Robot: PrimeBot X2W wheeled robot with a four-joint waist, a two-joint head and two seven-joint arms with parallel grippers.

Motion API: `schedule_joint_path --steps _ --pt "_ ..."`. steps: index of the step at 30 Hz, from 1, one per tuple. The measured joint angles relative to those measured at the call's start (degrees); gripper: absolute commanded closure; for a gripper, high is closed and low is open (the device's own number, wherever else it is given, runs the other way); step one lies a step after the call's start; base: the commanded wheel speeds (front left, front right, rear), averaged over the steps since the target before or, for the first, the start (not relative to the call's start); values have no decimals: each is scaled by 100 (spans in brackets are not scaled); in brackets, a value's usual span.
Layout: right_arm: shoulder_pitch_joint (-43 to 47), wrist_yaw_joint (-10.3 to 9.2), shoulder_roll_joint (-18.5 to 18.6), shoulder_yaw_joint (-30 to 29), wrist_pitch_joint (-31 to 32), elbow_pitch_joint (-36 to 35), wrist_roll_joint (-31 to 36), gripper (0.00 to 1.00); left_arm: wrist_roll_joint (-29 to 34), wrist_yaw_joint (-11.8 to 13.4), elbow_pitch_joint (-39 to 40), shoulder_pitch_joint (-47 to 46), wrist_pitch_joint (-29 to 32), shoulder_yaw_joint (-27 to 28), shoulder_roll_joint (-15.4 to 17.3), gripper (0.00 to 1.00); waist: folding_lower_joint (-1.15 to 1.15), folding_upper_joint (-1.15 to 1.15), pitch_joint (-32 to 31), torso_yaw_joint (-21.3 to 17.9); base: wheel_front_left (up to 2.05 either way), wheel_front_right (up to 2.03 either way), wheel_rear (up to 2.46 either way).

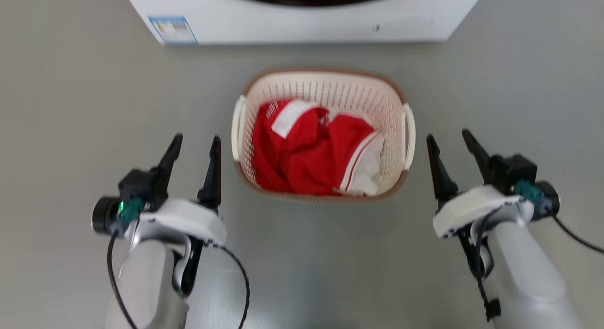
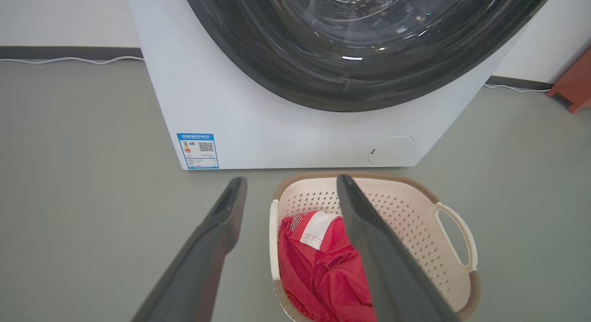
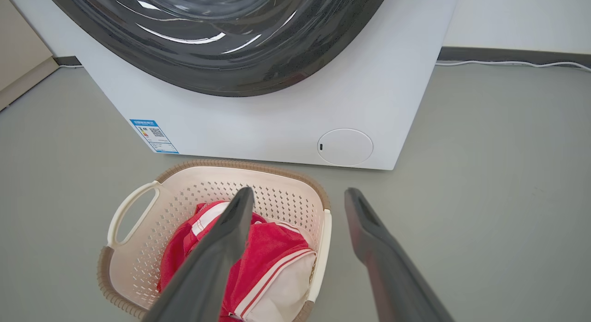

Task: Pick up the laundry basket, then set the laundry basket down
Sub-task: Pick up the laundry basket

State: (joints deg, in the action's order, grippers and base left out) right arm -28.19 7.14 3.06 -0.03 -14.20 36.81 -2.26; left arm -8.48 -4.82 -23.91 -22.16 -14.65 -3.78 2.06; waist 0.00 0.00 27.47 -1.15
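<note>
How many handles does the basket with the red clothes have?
2. One white loop handle is on the left side of the laundry basket, near the left gripper. The other handle is on the right side, near the right gripper.

The floor is bare on both sides of the laundry basket and along its near rim. The left pincer stands just beside the left loop handle, and the right pincer just beside the right loop handle. A strip of floor separates each pair, and both pincers have their fingers spread. Behind the far rim the washer blocks access, leaving a narrow strip of floor. A red garment fills the basket bottom.
</note>
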Motion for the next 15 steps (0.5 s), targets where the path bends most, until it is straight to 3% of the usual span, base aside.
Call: schedule_joint_path --steps 15 --pt "-1329 0 24 -152 0 478 -79 0 313 -8 -532 -1512 -1 -120 -15 0 0 0 1737 -44 0 0 0"
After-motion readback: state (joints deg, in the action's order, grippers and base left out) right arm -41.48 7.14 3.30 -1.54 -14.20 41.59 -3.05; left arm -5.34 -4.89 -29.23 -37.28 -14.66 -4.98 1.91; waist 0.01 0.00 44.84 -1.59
